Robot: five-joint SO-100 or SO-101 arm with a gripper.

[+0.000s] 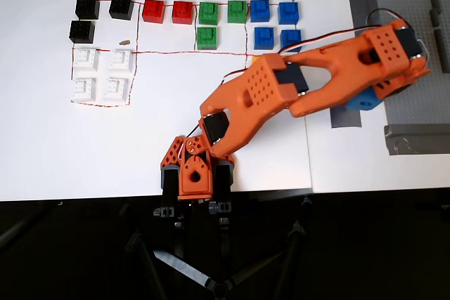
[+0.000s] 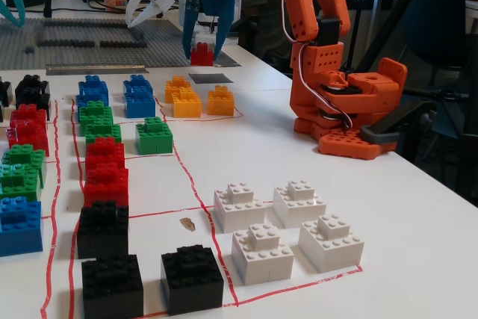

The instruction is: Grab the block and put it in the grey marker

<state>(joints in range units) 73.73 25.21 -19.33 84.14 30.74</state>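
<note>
In the fixed view's upper centre, the tool (image 2: 203,44) gripped the small red plastic block (image 2: 202,54) above the desk (image 2: 418,207), seemingly for carrying to the flat grey tape marker (image 2: 210,78).

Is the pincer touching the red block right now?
Yes. In the fixed view the pincer stands around the red block, one finger on each side, closed on it. The overhead view hides the block under the arm.

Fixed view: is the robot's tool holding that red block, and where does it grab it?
Yes, it seems: the tool pinches the red block by its sides, near the grey marker.
</note>
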